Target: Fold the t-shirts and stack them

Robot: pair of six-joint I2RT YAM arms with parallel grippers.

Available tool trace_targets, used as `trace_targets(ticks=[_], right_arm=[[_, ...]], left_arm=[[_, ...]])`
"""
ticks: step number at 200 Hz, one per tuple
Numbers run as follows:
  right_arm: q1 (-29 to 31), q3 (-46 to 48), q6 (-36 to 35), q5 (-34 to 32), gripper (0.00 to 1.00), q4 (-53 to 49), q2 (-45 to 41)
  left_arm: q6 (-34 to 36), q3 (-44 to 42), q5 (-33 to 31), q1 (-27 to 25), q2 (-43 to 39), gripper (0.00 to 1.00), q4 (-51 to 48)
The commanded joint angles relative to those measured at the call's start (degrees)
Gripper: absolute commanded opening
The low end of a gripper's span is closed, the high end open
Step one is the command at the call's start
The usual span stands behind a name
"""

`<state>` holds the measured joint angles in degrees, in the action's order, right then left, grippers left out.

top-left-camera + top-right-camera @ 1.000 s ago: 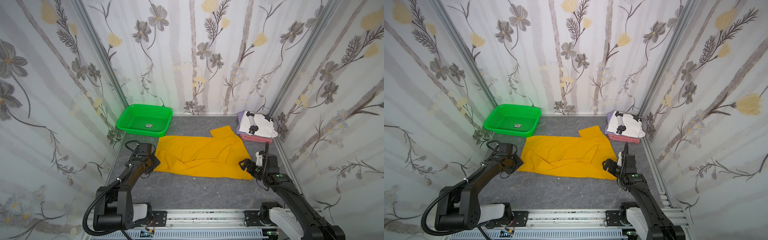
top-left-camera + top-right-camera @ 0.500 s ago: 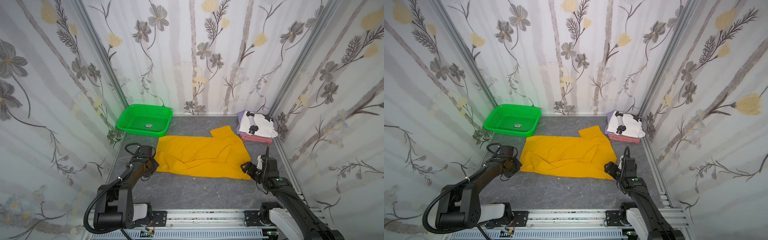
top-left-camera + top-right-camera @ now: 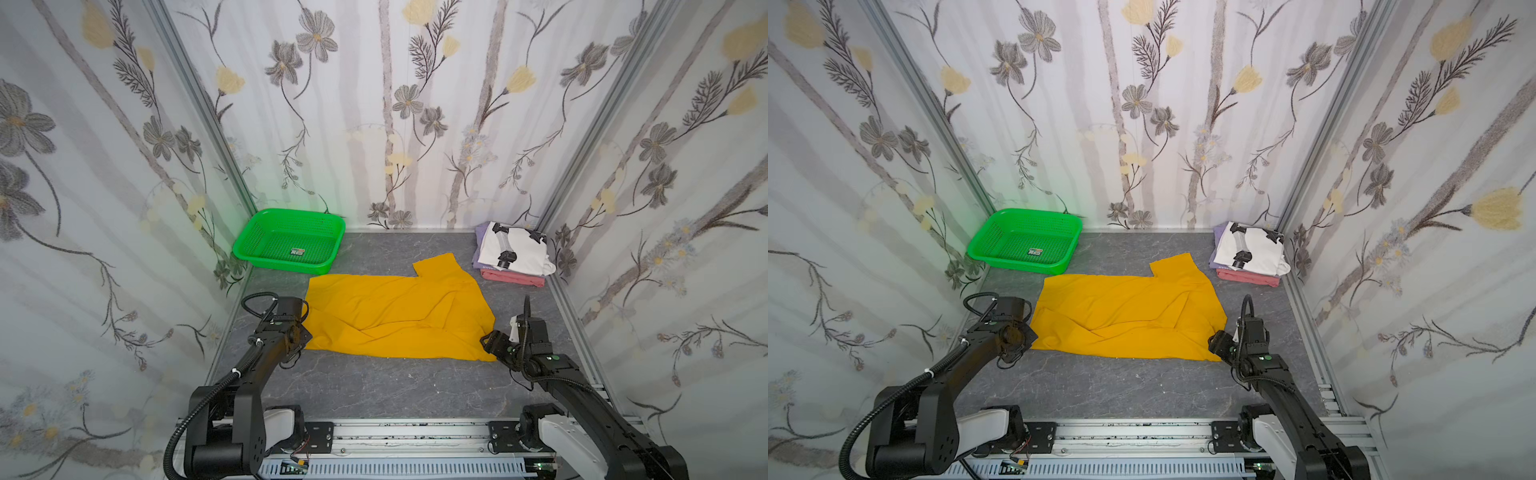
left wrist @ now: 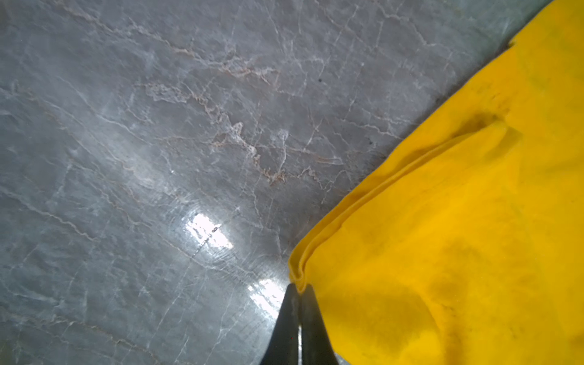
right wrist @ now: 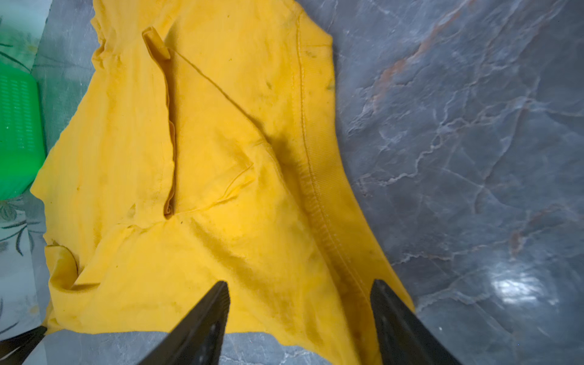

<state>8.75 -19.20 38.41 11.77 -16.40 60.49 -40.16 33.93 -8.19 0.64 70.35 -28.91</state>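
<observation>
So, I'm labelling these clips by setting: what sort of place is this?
Probably a robot test booth: floral-papered walls boxing in a grey table, two robot arms on a metal rail, at a yellow t-shirt.

Both top views look down from high at the front over the whole counter (image 3: 374, 386). Each wrist camera hangs close over an edge of the mustard-yellow t-shirt (image 4: 458, 252), seen in all four.

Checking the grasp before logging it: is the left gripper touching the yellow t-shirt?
Touching. The left wrist view shows the left gripper shut, its fingertips pinching the folded corner of the yellow t-shirt with no gap between them.
</observation>
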Motion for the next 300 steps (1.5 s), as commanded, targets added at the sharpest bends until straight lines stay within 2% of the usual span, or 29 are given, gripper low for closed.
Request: trace_targets(ticks=[1,34,65,88,155,182,187,195,201,205,210,215,219,227,234,250,262,270,285,300], right_arm=[[2.29,0.79,1.94,0.05,0.52,3.29,1.16],[3.11,2.75,4.36,-2.22,0.00,3.07,0.57],[2.30,3.50,9.54,-13.17,0.00,1.18,-4.83],[0.61,3.75,10.22,-16.72,0.00,1.70,-7.31],[-1.35,2.63,5.98,-13.94,0.00,3.44,-5.35],[-1.37,0.71,2.69,-9.34,0.00,5.64,-7.42],[-1.33,0.50,2.57,-8.88,0.05,5.45,-7.69],[-1.28,0.32,2.47,-8.42,0.21,5.33,-8.39],[-1.20,0.45,2.38,-7.91,0.40,5.56,-9.06],[-1.20,0.38,2.30,-7.49,0.51,5.71,-9.56],[-1.13,0.16,2.07,-7.23,0.63,5.69,-10.17],[-1.11,-0.14,1.72,-7.07,0.72,5.60,-10.82],[-1.11,-0.61,1.31,-7.03,0.77,5.32,-11.16],[-1.11,-1.96,0.30,-6.95,0.82,4.49,-11.53],[-1.06,-2.98,-0.57,-6.36,0.86,4.04,-11.49],[-0.86,-5.39,-1.97,-3.27,0.92,3.87,-10.02],[0.63,-6.49,-2.16,0.52,0.99,5.19,-7.57],[2.60,-6.89,-1.50,1.52,1.00,6.25,-5.56],[8.11,-7.04,0.56,1.68,1.00,9.51,-0.94],[12.04,-6.37,3.56,2.00,1.00,13.39,4.45]], left_arm=[[-0.79,0.22,-1.40,0.19,0.86,0.00,-0.21],[-1.41,0.24,-2.09,0.48,0.85,0.00,-0.28],[-3.07,-0.01,-5.39,1.17,-0.77,0.00,-2.25],[-3.25,0.12,-5.70,1.39,-1.17,0.00,-2.60],[-3.87,-1.06,-4.99,1.46,-3.57,0.00,-3.79],[-6.13,-1.03,-3.22,1.33,-7.49,0.00,-6.60],[-6.84,-1.01,-3.22,1.37,-8.31,0.00,-7.26],[-7.74,-0.80,-3.34,1.38,-9.38,0.00,-8.31],[-8.14,-0.27,-3.71,1.38,-10.06,0.03,-9.30],[-8.32,0.49,-4.36,1.38,-10.48,0.14,-10.35],[-8.54,1.58,-5.23,1.38,-10.91,0.38,-11.66],[-8.89,2.88,-6.40,1.33,-11.31,0.58,-13.31],[-9.19,4.05,-7.70,1.37,-11.57,0.70,-14.63],[-9.75,6.23,-10.06,1.35,-12.02,0.89,-16.87],[-9.81,7.83,-11.43,1.33,-12.31,0.98,-17.86],[-9.05,11.06,-12.00,1.33,-12.10,1.00,-18.36],[-7.16,11.62,-8.90,1.38,-11.68,1.00,-14.97],[-4.92,10.71,-3.60,1.38,-11.18,1.00,-9.54],[-2.05,7.14,11.42,0.96,-9.99,1.00,4.65],[-3.67,6.45,17.47,-0.54,-6.28,1.00,9.69]])
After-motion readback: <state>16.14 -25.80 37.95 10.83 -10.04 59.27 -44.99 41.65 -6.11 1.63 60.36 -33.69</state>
